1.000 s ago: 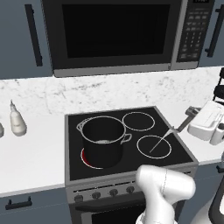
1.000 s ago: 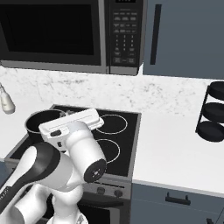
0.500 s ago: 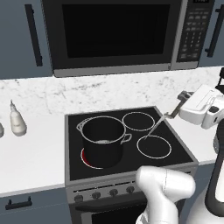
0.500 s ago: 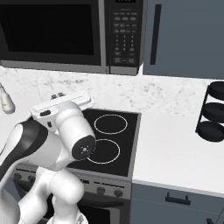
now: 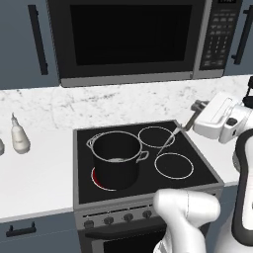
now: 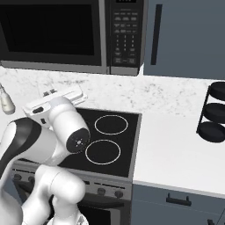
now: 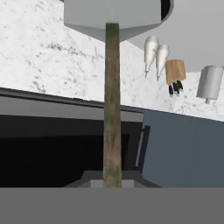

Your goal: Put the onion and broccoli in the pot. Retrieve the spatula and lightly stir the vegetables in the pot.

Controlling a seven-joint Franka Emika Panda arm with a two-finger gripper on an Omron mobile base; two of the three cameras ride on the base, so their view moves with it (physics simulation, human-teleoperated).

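While the spatula [image 5: 170, 140] hangs slanted above the stove's right-hand burners, its thin dark handle runs up to the gripper [image 5: 196, 106], whose fingers are clenched tight on the handle's upper end. In the hand view the same handle [image 7: 112, 105] rises straight up the middle from between the fingertips to the flat pale grey blade [image 7: 111, 14] at the top. The lower end of the spatula lies over the gap between the two right burner rings [image 5: 173, 165], clear of the pot.

The pot [image 5: 117, 159], black with a silvery rim and small loop handles, stands on the front left burner of the cooktop [image 5: 202, 170], where a red glow shows at its base. A pale patch shows low inside it, too small to tell what it is. Pot and spatula are apart.

On the white counter [image 5: 34, 173] to the left of the stove stands a small pale bottle [image 5: 20, 138]. A dark microwave [image 5: 128, 39] hangs above the stove. In the right base view a black three-tier rack [image 6: 214, 113] stands on the counter far to the right.
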